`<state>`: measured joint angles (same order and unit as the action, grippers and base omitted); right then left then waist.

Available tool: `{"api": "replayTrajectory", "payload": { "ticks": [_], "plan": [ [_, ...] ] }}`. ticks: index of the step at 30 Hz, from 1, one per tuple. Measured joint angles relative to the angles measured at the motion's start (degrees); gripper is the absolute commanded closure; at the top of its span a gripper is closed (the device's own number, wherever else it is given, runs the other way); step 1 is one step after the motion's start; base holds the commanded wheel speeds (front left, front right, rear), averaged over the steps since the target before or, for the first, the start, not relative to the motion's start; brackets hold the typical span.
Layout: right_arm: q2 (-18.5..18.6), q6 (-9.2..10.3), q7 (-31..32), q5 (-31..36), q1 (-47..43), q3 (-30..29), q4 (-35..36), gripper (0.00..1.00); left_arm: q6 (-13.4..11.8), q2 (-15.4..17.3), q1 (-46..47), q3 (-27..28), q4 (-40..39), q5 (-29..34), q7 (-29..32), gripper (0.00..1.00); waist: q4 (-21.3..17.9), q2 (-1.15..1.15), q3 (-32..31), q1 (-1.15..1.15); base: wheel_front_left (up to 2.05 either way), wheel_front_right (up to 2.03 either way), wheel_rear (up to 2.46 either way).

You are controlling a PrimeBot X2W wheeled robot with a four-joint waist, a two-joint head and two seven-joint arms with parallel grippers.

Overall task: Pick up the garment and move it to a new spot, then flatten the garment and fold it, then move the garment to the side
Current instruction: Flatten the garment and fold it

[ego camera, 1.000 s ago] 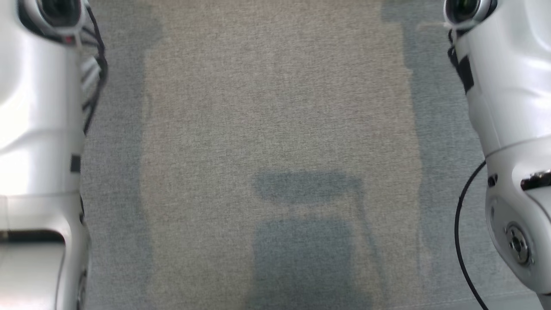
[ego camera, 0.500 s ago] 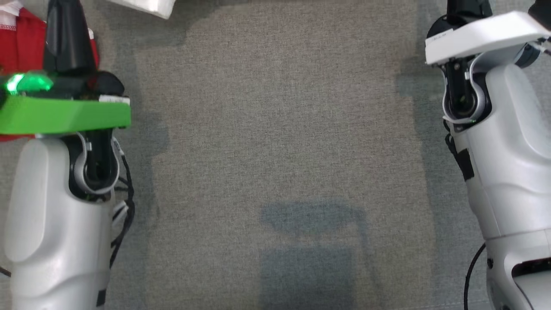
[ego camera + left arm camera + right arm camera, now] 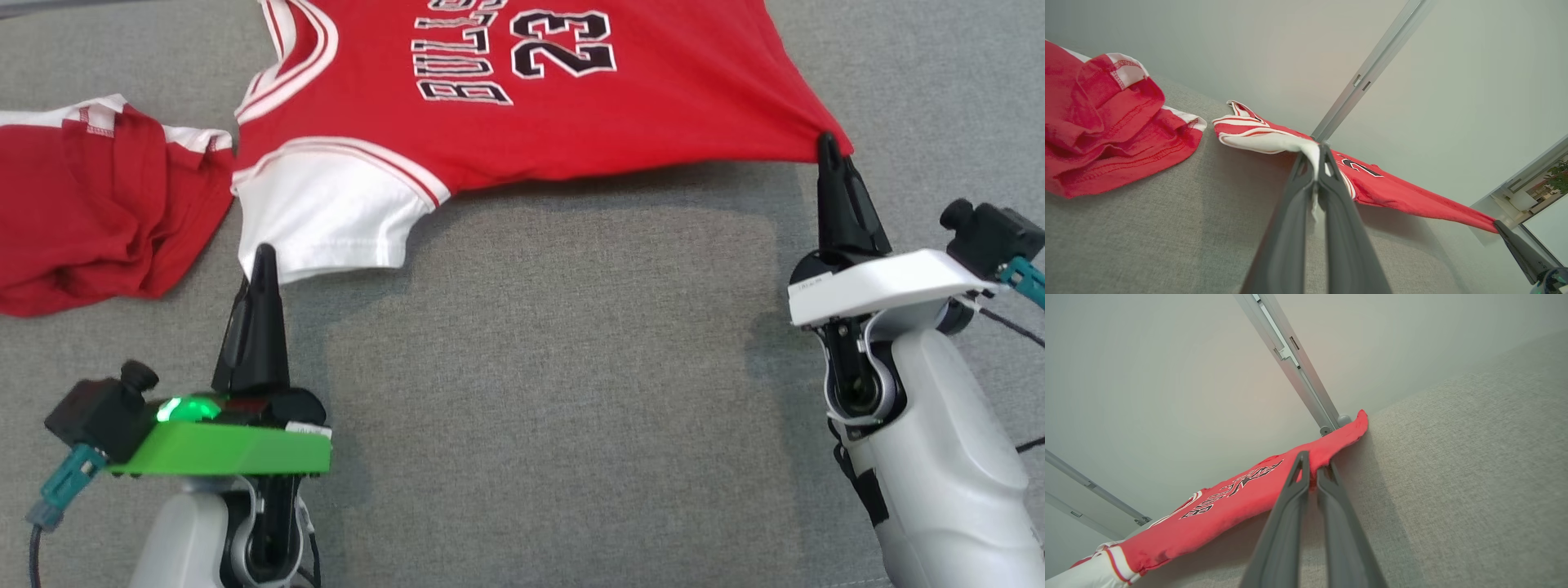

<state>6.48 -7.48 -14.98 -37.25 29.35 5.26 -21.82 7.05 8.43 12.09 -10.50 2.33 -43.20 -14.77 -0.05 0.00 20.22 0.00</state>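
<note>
Grey woven fabric covered the bench, and a crumpled red heap [image 3: 90,212] lay at its left. Both forearms reached forward, fingers pointing away from the robot. The left end effector [image 3: 263,255], just right of the heap, was clamped on the white sleeve [image 3: 1286,143] of the jersey [image 3: 522,106]. The right end effector [image 3: 826,145], well apart from the heap, was clamped on the red hem corner [image 3: 1327,451]. The jersey lay just right of the heap, its near edge stretched taut and raised. Its long axis ran left to right, collar toward the heap and hem away from it.
</note>
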Motion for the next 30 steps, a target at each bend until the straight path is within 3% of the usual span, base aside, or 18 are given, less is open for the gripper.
{"api": "replayTrajectory", "payload": {
  "ticks": [7, 17, 30],
  "plan": [
    [-0.66, 0.0, -0.01, -0.42, -9.09, -1.96, 3.98, 1.0, -0.63, -1.21, -10.97, 0.1, -6.16, -0.21, -0.16, 1.0, 0.07, 0.0, -5.96, 0.0, 0.0, 0.0, 0.0],
    [-1.0, 0.0, -0.03, -0.64, -21.3, -1.52, 10.24, 1.0, -3.53, -1.35, -25.1, -0.67, -16.93, 0.67, 0.26, 1.0, -0.18, 0.0, -13.23, 0.0, 0.0, 0.0, 0.0],
    [-1.15, 0.0, 0.69, -1.0, -33.67, -2.6, 17.67, 1.0, -6.53, -0.14, -34.87, -1.22, -24.76, 1.66, 1.21, 1.0, -0.71, 0.0, -15.77, 0.0, 0.0, 0.0, 0.0]
  ]
}}
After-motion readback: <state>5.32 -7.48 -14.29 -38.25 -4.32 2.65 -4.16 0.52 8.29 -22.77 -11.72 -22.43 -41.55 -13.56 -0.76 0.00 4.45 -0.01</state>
